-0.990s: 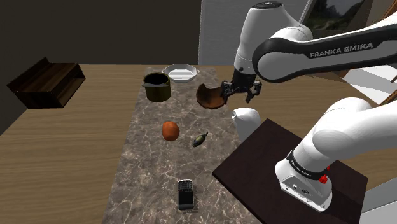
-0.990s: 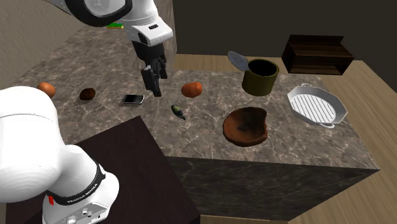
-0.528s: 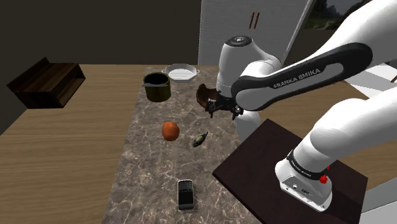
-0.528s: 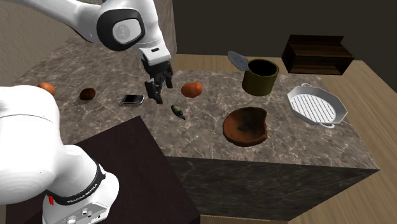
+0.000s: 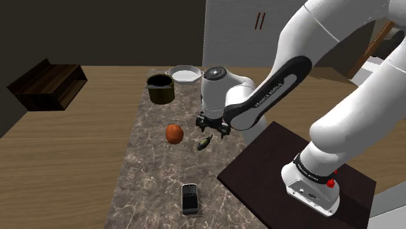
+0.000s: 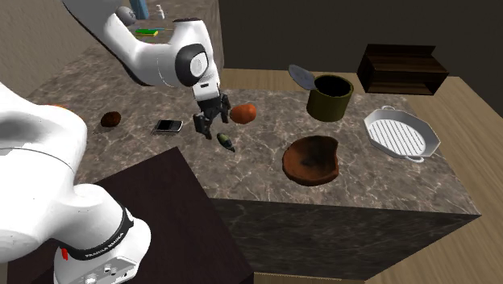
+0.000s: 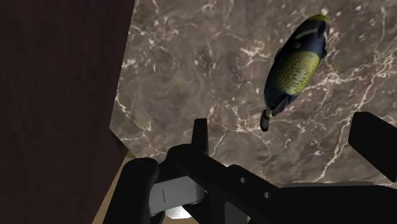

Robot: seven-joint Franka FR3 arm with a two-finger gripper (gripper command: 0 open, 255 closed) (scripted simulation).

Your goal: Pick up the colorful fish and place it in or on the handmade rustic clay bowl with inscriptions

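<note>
while the tool hangs released over the bench, i judge i'm in the approach; the fish lies just ahead, untouched, well apart from the bowl; next i'd centre, lower, close

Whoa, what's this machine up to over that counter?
A white arm is going after the fish, which lies on the marble counter. Its gripper hovers just above the fish with the fingers open, so nothing is held yet. The brown bowl, where the fish should end up, sits empty on the same counter, apart from the fish.
</note>
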